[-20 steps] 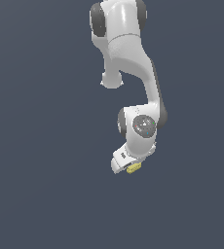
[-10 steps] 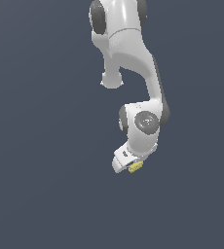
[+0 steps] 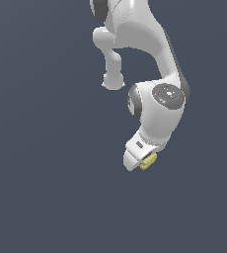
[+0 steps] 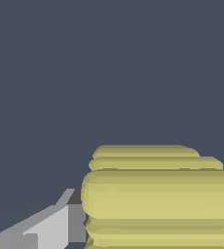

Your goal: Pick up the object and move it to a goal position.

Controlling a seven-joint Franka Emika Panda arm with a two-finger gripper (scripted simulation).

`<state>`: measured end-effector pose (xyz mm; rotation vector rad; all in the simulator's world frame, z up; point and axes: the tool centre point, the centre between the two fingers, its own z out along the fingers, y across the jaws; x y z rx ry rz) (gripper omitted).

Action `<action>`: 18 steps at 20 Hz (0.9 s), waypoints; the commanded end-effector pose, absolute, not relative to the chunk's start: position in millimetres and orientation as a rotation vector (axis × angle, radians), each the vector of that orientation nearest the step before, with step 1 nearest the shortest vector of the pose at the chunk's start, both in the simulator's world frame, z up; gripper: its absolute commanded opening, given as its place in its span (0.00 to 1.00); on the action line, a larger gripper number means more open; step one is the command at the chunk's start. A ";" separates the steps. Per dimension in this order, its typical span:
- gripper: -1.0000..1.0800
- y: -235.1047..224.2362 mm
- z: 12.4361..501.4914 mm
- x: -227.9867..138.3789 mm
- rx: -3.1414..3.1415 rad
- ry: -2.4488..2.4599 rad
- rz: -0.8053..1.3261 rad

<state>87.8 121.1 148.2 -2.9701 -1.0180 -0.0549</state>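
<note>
The gripper point(image 3: 141, 163) sits at the low end of the white arm, and its jaws are closed on the object point(image 3: 148, 161) — a small pale-yellow ridged chunk that pokes out from the gripper's lower edge toward the exterior view's right. In the exterior view only a sliver of the chunk shows, pressed against the white body of the hand, much smaller than the hand itself.

The wrist view gives the close look: the object point(image 4: 158, 194) fills the lower part of the picture as a stack of rounded horizontal ridges, pale yellow with darker olive grooves between them. One grey finger point(image 4: 50, 226) shows beside it, its dark inner face right up against the chunk's side. The other finger is not visible in that picture.

Outward from the hand, the arm's wrist joint point(image 3: 157, 104) is a bulky white housing with a grey round cap, and the upper links point(image 3: 130, 24) climb out of the frame's top. Everything hangs against a plain dark blue-grey backdrop point(image 3: 36, 173) — the chunk touches no surface.
</note>
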 end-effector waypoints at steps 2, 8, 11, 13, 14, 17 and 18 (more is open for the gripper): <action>0.00 134.7 198.6 88.3 -2.928 -1.131 -0.083; 0.00 158.5 289.2 84.6 -2.837 -1.331 -0.130; 0.00 169.5 333.2 81.0 -2.788 -1.425 -0.152; 0.00 176.4 361.5 78.0 -2.754 -1.484 -0.167; 0.00 179.6 375.2 76.5 -2.737 -1.512 -0.174; 0.00 188.1 413.2 71.6 -2.689 -1.589 -0.193; 0.00 190.5 424.3 70.1 -2.675 -1.612 -0.199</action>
